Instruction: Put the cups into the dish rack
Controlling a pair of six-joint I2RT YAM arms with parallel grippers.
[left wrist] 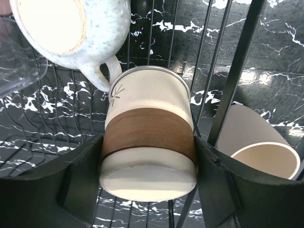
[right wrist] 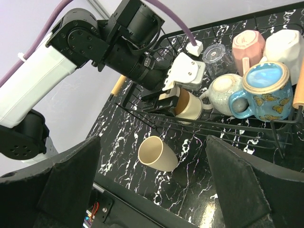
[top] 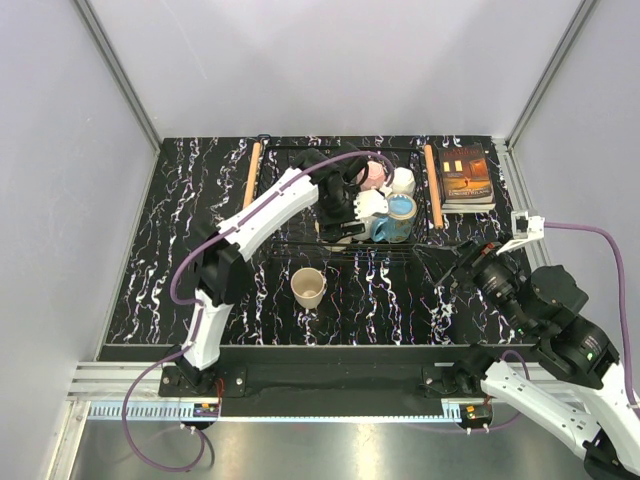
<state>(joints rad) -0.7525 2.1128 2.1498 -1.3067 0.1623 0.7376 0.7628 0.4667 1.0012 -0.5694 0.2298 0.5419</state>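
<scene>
Right pincer [top: 455, 272] is hanging wide open over the near-right tabletop [top: 180, 250], plain cream cup [top: 309, 287] is sitting just before the dish rack [left wrist: 237, 71], left pincer [left wrist: 148, 161] is gripping a brown-banded mug [left wrist: 149, 109] inside it, with speckled mug [top: 372, 205], blue mug [top: 402, 215], pink mug [top: 375, 173], white mug [top: 402, 181] and tumbler [right wrist: 218, 56] crowding alongside, and book [top: 465, 177] is lying past the right end.

left arm [top: 265, 215]: white shells; black joints | cable [top: 176, 280]: purple | left gripper [left wrist: 147, 152]: black fingers [left wrist: 52, 190]

Prob. six cups [top: 402, 210] in rack [top: 252, 172], R half; lone cup [top: 309, 287] on table [top: 180, 260] before it.
</scene>
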